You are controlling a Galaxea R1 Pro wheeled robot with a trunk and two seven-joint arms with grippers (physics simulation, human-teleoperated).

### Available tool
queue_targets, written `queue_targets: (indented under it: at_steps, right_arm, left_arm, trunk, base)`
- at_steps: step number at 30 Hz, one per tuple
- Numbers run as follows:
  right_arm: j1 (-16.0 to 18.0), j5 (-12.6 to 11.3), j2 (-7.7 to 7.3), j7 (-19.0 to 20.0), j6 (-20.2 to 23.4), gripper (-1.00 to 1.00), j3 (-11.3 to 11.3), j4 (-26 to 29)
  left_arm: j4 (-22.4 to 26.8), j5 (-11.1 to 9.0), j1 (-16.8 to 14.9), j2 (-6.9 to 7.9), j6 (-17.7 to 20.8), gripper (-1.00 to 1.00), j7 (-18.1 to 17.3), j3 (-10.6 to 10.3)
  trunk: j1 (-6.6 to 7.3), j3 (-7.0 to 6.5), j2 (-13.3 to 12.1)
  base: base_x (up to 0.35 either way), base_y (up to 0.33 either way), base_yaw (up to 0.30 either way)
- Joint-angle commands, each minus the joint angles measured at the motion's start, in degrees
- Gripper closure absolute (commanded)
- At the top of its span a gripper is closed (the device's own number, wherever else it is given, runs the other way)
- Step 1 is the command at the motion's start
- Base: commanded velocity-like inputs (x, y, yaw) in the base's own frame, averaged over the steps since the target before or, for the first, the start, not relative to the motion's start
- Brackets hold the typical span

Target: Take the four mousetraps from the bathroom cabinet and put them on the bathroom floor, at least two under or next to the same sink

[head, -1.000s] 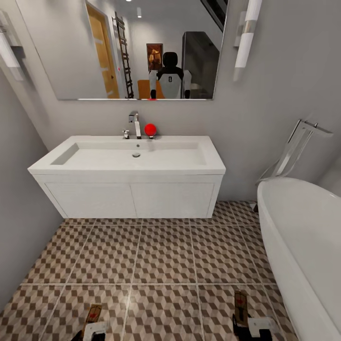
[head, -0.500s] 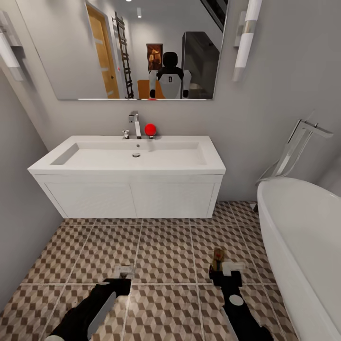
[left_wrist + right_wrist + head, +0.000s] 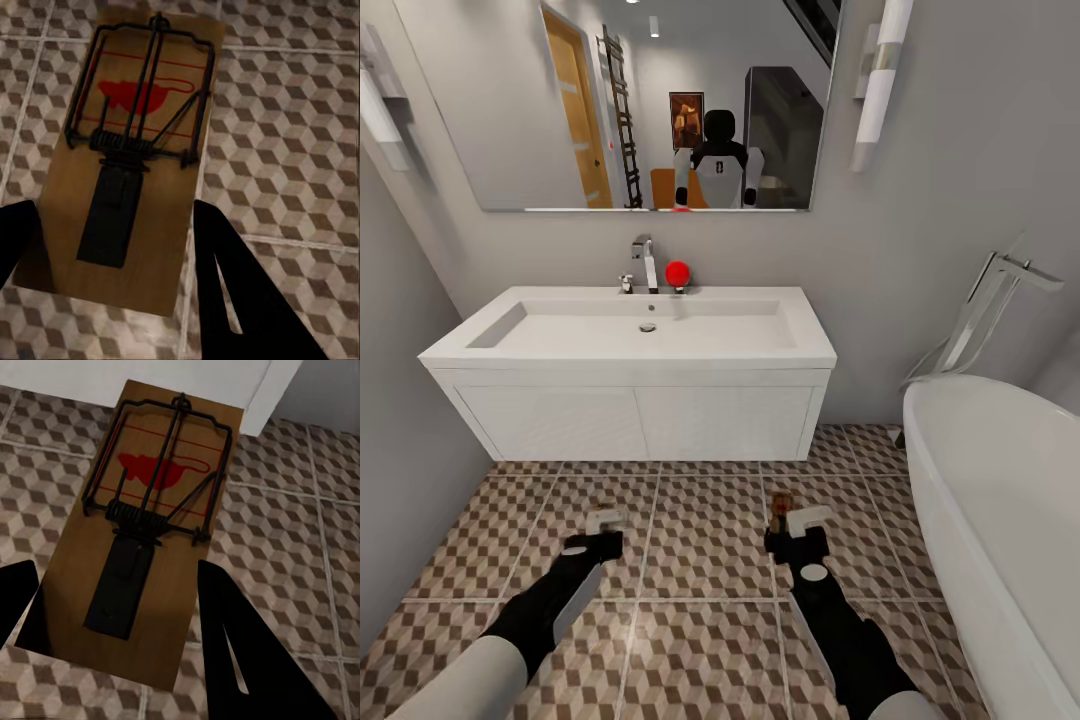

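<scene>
Mousetraps, 2 of them, are in your grip: the left gripper (image 3: 603,522) pinches one (image 3: 131,150) between its dark fingers (image 3: 240,300), and the right gripper (image 3: 797,520) pinches the other (image 3: 146,529) the same way, low in the middle of the head view.

Both arms reach out over the bathroom floor (image 3: 700,540), in front of the white vanity under the sink (image 3: 640,330). The chrome faucet (image 3: 645,262) and a red ball (image 3: 677,273) sit at the basin's back edge, below the mirror (image 3: 650,100). The bathtub (image 3: 1000,500) crowds the right side of the frame, near your right arm; the grey wall closes in on the left.

From the head view the left trap is hard to make out and the right one (image 3: 781,506) is a small brown sliver. Your wrist views show each board's wire spring, dark plate and red mouse print clearly, with tiles behind. The right wrist view also catches a white vanity corner (image 3: 277,390) beyond the trap.
</scene>
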State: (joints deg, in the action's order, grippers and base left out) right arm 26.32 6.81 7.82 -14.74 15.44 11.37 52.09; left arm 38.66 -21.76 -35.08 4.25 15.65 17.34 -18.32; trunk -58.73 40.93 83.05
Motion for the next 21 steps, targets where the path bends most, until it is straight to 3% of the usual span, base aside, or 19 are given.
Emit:
queue_targets:
  at_steps: [1, 6, 12, 21]
  right_arm:
    - [0.0, 0.4, -0.01, -0.1, 0.5, 1.0, 0.8, 0.1]
    - [0.0, 0.3, 0.0, -0.1, 0.5, 1.0, 1.9, -0.1]
    - [0.1, 0.3, -0.07, -0.1, 0.5, 1.0, 2.1, -0.1]
    - [0.1, 0.4, -0.28, -0.3, -0.9, 1.0, 2.1, 0.5]
  left_arm:
    - [-0.6, -0.4, -0.1, 0.15, -2.6, 1.0, 0.5, -0.5]
    - [-3.0, -0.3, -0.1, 0.56, -7.5, 1.0, -2.0, -0.6]
    - [-2.9, -0.2, -0.1, 1.68, -8.2, 1.0, -4.9, -0.7]
    - [-0.2, -0.3, -0.1, 1.72, -8.1, 1.0, -6.4, -0.8]
  trunk:
    - [0.0, 0.05, 0.0]
    - [0.0, 0.05, 0.0]
    - [0.0, 0.05, 0.0]
    - [0.0, 0.05, 0.0]
  base:
    - [0.0, 0.0, 0.0]
    - [0.0, 0.0, 0.0]
    - [0.0, 0.0, 0.0]
    - [0.0, 0.0, 0.0]
